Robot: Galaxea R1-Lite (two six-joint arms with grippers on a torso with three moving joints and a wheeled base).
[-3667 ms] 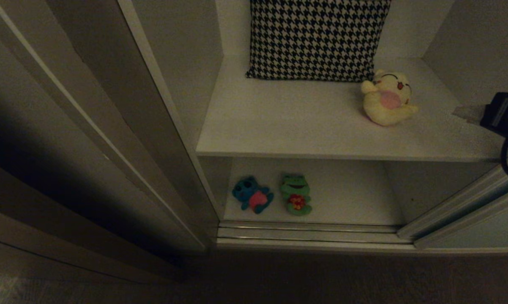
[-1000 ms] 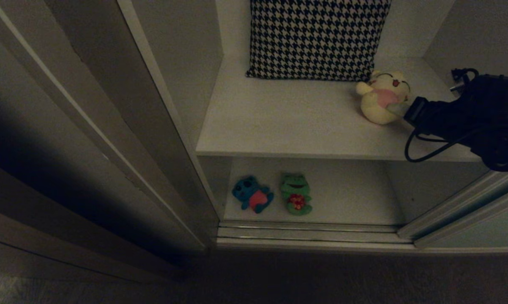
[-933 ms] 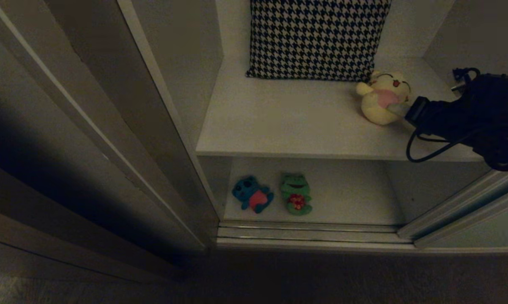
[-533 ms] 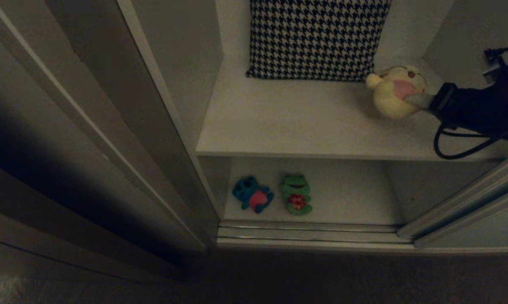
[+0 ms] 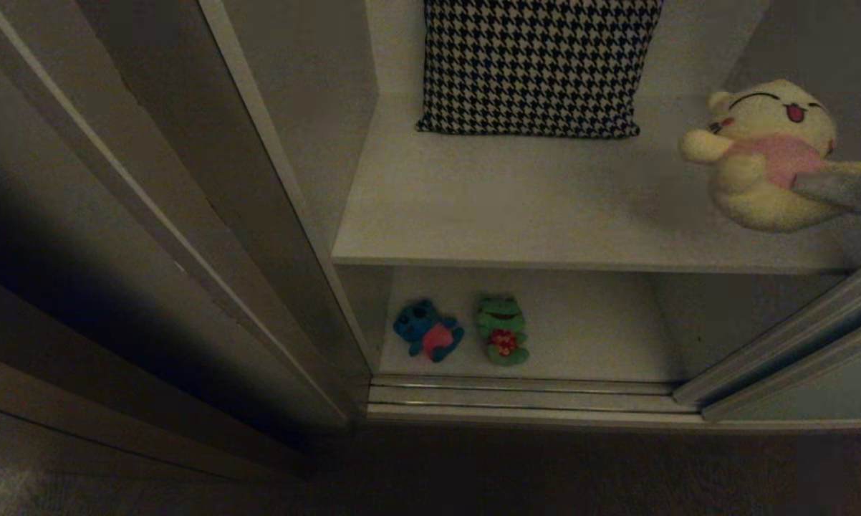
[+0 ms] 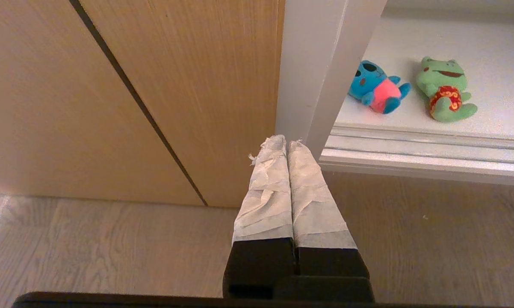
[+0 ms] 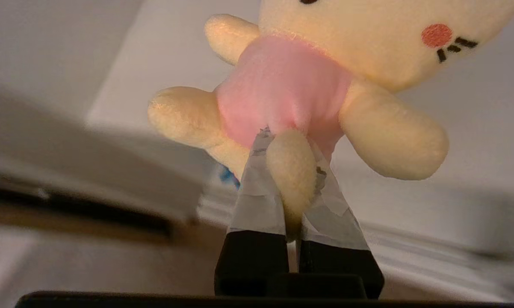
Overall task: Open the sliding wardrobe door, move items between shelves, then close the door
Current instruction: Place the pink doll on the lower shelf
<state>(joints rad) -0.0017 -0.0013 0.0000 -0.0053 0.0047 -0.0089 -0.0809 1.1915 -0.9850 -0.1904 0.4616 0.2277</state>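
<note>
Yellow toy [image 5: 763,154] in right hand [image 7: 288,171] (near houndstooth cushion [image 5: 538,64]).

My left gripper [image 6: 288,143] hangs low with its tape-wrapped fingers [image 6: 265,192] pressed together, tips near the foot of a white upright post [image 6: 321,64]. Beyond them stands a light wooden panel [image 6: 124,94] with a dark seam, above grey wood-grain floor [image 6: 90,244]. Past the silver floor rails [image 6: 423,145], on the white bottom shelf [image 6: 496,107], lie a blue plush toy [image 6: 376,87] and a green frog [image 6: 443,87], side by side, apart.
</note>
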